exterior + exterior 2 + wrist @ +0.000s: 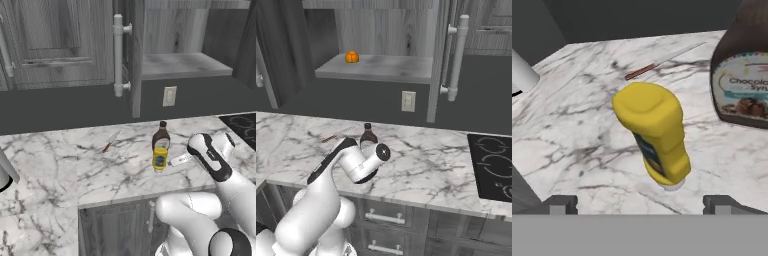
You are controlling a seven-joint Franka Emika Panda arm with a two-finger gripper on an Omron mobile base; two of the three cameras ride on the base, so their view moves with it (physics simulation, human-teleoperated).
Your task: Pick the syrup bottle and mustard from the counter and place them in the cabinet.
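The yellow mustard stands cap-down on the white marble counter, and it also shows from the left base view as mustard. Just behind it stands the dark brown syrup bottle, syrup bottle, syrup bottle. My gripper is open, low over the counter. Its fingertips sit wide on either side, a little short of the mustard and not touching it. The cabinet door stands open, showing the grey shelf, shelf.
A red-handled knife, knife lies on the counter behind and left of the bottles. A small orange object sits on the shelf. A black cooktop is to the right. A wall outlet is behind the bottles.
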